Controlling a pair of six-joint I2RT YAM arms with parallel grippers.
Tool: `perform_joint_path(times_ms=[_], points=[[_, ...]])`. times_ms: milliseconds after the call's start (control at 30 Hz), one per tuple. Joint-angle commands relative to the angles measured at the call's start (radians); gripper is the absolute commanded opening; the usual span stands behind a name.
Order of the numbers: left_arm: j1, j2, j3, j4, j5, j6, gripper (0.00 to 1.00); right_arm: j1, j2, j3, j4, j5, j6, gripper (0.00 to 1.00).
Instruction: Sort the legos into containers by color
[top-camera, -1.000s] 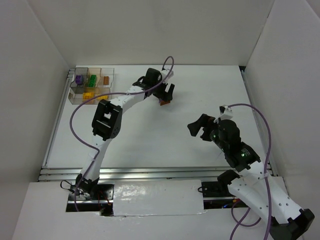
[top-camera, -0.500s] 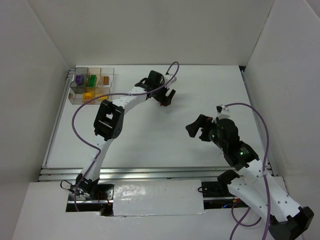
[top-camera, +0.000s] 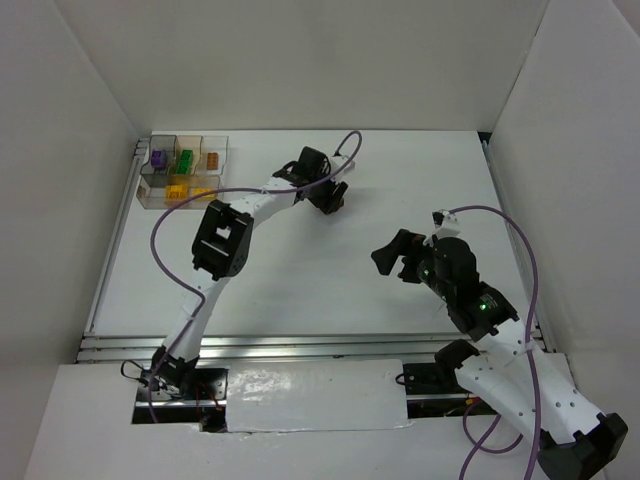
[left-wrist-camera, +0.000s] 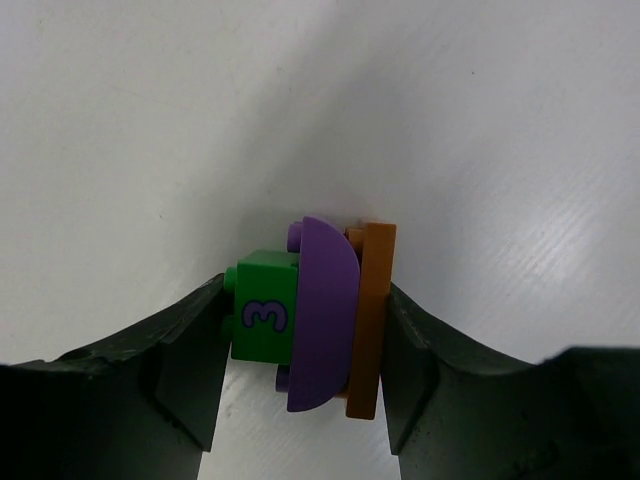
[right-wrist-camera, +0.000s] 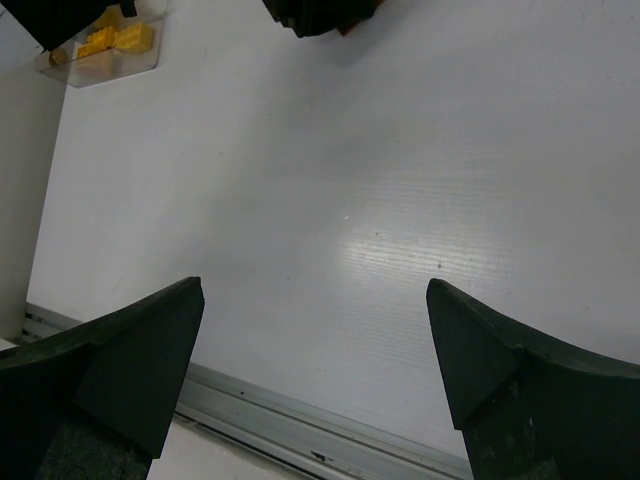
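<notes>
Digit "3" marks the green brick (left-wrist-camera: 262, 320) of the stack (left-wrist-camera: 325, 315) left fingers (left-wrist-camera: 180, 375) clamp; right fingers (right-wrist-camera: 110, 360) gape.

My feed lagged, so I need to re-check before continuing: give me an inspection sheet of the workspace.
Surface: white table, no marks seen.
Job's things: green brick, purple piece and orange plate joined as one stack; tray at far left holds sorted bricks, purple, green, orange and yellow in separate cells.
Clutter: nothing seen.
Grippers: left pincer shut on the stack; right pincer open, holding nothing, above the table.
Cables: left cable and right cable, purple, looping free beside their arms.
Surroundings: white walls; metal rail at the near edge.
</notes>
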Motion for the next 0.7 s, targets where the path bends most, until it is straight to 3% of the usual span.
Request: perform_joint_path(times_ms=[0, 167, 333, 567, 667], points=[[-0.004, -0.134, -0.127, 0.047, 0.03, -0.008, 0.0, -0.006, -0.005, 0.021, 0.014, 0.011, -0.012, 1.0], [-0.005, -0.451, -0.454, 0.204, 0.11, -0.028, 0.0, -0.015, -0.009, 0.027, 0.022, 0.059, 0.042, 1.0], [-0.083, -0.789, -0.849, 0.397, 0.243, -0.011, 0.0, -0.035, 0.015, 0.085, 0.047, -0.094, 0.071, 1.0], [-0.252, -1.133, -1.0, 0.313, 0.231, 0.047, 0.0, -0.03, 0.063, 0.11, 0.114, -0.323, 0.134, 0.97], [-0.35, -1.233, -1.059, 0.325, 0.147, 0.06, 0.0, -0.024, 0.057, 0.092, 0.159, -0.416, 0.172, 0.95]])
